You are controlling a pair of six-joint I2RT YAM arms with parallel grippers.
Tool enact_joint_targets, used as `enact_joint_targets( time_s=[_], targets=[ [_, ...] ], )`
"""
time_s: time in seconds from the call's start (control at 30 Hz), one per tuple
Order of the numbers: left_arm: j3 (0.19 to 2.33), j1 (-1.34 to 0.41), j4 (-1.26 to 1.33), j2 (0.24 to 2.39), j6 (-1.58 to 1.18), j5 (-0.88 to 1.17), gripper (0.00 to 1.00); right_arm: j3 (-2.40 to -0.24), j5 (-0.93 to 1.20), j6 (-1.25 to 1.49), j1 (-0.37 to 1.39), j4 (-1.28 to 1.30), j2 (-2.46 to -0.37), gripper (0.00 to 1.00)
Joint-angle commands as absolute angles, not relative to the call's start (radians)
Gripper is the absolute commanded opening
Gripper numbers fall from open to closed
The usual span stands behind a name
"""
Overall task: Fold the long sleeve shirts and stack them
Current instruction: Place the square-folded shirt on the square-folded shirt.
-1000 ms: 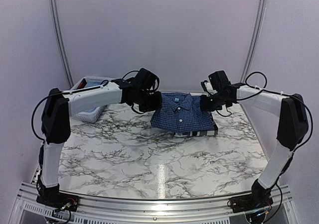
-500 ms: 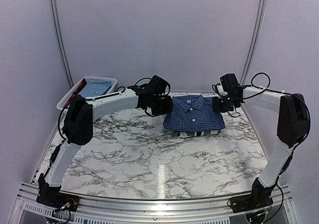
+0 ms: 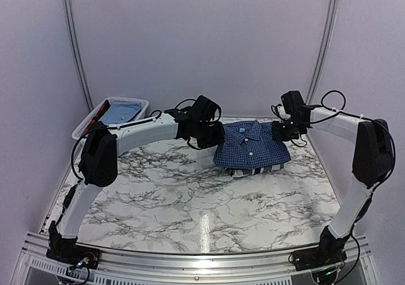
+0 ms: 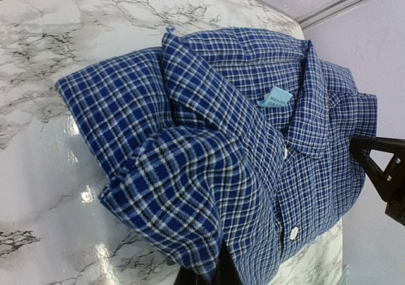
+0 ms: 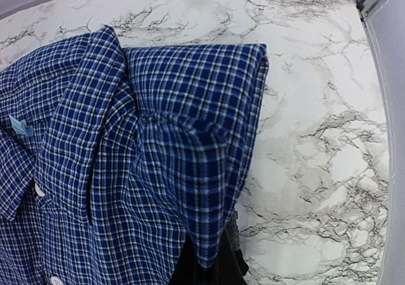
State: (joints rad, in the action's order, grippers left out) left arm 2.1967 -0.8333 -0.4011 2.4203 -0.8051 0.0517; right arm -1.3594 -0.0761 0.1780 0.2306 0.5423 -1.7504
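Left gripper (image 3: 212, 135) pinches a fold of cloth at one shoulder of the dark blue shirt (image 3: 251, 144); right gripper (image 3: 281, 131) is clamped on the opposite shoulder. Folded with its collar up, that shirt lies over the black-and-white striped shirt (image 3: 259, 169), whose edge peeks out under its near hem on the marble table (image 3: 190, 202). Folding looks done; letting go and squaring the stack seem left. Count: two shirts, two grippers, one white basket (image 3: 136, 101) well left of the blue one.
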Motion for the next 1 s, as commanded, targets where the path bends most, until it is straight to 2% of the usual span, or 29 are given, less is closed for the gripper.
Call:
enact_joint_targets(
  time_s=[0.0, 0.27, 0.57, 0.7, 0.77, 0.8, 0.83, 0.9, 0.97],
  targets=[
    [2.195, -0.856, -0.366, 2.33, -0.817, 0.057, 0.0, -1.421, -0.127, 0.172, 0.218, 0.566, -1.688, 0.0],
    [2.195, -0.877, -0.345, 2.336, -0.826, 0.05, 0.0, -1.46, -0.171, 0.169, 0.217, 0.589, -1.683, 0.0],
    [2.217, -0.868, -0.312, 2.457, -0.835, 0.071, 0.0, -1.409, -0.233, 0.169, 0.207, 0.518, -1.76, 0.0],
    [2.212, -0.861, -0.308, 2.514, -0.829, 0.062, 0.0, -1.39, -0.244, 0.161, 0.183, 0.473, -1.825, 0.15],
    [2.201, -0.857, -0.308, 2.526, -0.824, 0.044, 0.14, -1.394, -0.261, 0.157, 0.178, 0.466, -1.846, 0.31],
    [2.191, -0.854, -0.307, 2.522, -0.825, 0.03, 0.17, -1.396, -0.27, 0.155, 0.178, 0.466, -1.848, 0.38],
    [2.181, -0.851, -0.308, 2.517, -0.824, 0.017, 0.26, -1.398, -0.274, 0.154, 0.177, 0.466, -1.845, 0.44],
    [2.169, -0.85, -0.307, 2.499, -0.81, 0.006, 0.51, -1.409, -0.275, 0.158, 0.179, 0.478, -1.83, 0.53],
    [2.164, -0.85, -0.308, 2.47, -0.792, -0.03, 0.63, -1.418, -0.268, 0.158, 0.184, 0.491, -1.803, 0.59]
  ],
)
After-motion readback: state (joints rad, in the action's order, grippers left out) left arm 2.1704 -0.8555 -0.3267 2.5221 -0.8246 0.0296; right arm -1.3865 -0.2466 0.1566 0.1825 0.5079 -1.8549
